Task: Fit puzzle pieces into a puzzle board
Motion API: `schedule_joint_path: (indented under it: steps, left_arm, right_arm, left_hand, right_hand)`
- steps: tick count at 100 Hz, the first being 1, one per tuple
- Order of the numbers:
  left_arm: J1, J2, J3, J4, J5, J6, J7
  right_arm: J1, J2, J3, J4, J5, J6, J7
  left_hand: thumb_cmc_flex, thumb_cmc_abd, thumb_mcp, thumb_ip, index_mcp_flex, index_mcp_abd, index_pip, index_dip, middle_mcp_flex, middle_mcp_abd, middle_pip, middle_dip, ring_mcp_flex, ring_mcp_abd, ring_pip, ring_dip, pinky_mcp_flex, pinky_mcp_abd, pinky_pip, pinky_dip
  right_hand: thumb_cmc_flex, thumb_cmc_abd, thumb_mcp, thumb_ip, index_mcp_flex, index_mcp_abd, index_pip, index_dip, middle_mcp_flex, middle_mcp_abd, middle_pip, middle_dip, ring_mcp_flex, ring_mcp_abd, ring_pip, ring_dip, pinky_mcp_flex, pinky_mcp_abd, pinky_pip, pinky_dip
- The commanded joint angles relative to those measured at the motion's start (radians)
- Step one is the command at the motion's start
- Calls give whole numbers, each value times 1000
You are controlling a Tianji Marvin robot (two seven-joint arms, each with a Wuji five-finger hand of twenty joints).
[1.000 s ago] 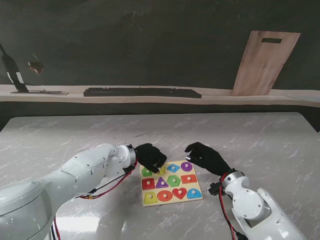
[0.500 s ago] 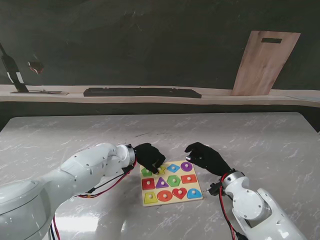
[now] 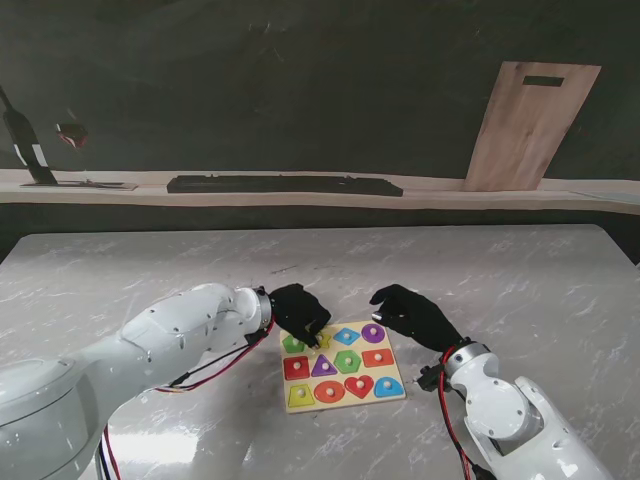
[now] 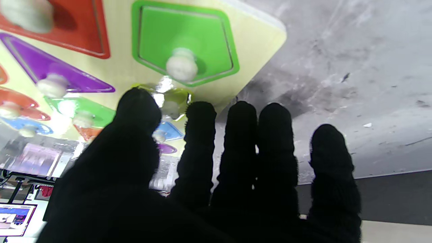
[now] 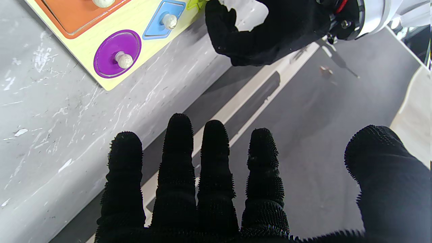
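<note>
The pale wooden puzzle board [image 3: 312, 381] lies on the marble table between my hands, with coloured knobbed shapes seated in it. My left hand [image 3: 298, 312] hovers over its far left corner. In the left wrist view the thumb [image 4: 138, 111] and index finger [image 4: 199, 118] close around the knob of a yellow piece [image 4: 179, 96], beside the green pentagon [image 4: 185, 37]. That yellow piece [image 3: 322, 341] peeks out under the fingers. My right hand [image 3: 410, 315] is open, fingers spread, past the far right corner near the purple circle [image 5: 118, 54]; it holds nothing.
A wooden cutting board [image 3: 530, 125] leans on the dark wall at the back right. A long black bar [image 3: 285, 185] lies on the ledge behind the table, with a dark stand [image 3: 25, 140] at the far left.
Hardly anything: my left forearm shifts slightly while the hand stays over the far left corner of the board. The right hand has not moved.
</note>
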Motion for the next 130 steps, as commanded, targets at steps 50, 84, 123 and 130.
schedule_joint_path:
  steps: [50,84,123,130]
  left_arm:
    - [14,57,-27,-88,35,90,-33]
    - [48,100,-95,-165,44,131,-51]
    - [253,197,-415,-428,11,192,-153]
    - [318,210,-496,-492,5,202,-167]
  right_arm:
    - [-7,-1,-1,-5,-5,-8,-4]
    - [-10,0,0,-8,-5,-15,-2]
    - [-14,-1,-6,-13,-12,-12,-7]
    - [-13,0,-7,-11,-15,-12,-7]
  left_hand:
    - [65,222,-478,99,-134,131,-416,-14,-189,79,-161,-94,-107,54,-105,-6,-78,-30,-38,0]
    - [11,272,-480,107,-190,184,-669,-187,-339,117,-392,-339,-189,72,-220,-51,-125,-32,-63,-14]
    - [-38,296,-479,114,-225,128,-697,-180,-501,105,-519,-455,-430,81,-544,-219,-254,-86,-291,-164]
    - [-43,294,-478,115,-244,124,-695,-170,-506,99,-526,-456,-436,79,-562,-229,-262,-93,-322,-184]
  right_hand:
    - [9,14,-23,36,23,-6,-12,-12,28,-20,16,8,23,-2,15,7,-1,9,23,11]
    - [9,14,-23,36,23,-7,-13,-13,29,-19,16,8,24,-1,15,7,-1,8,23,11]
    - [5,11,-22,36,30,-6,-10,-12,34,-17,18,9,30,6,25,13,1,6,23,11]
    - [3,11,-22,36,29,-6,-11,-12,35,-17,19,9,28,6,27,14,2,6,23,11]
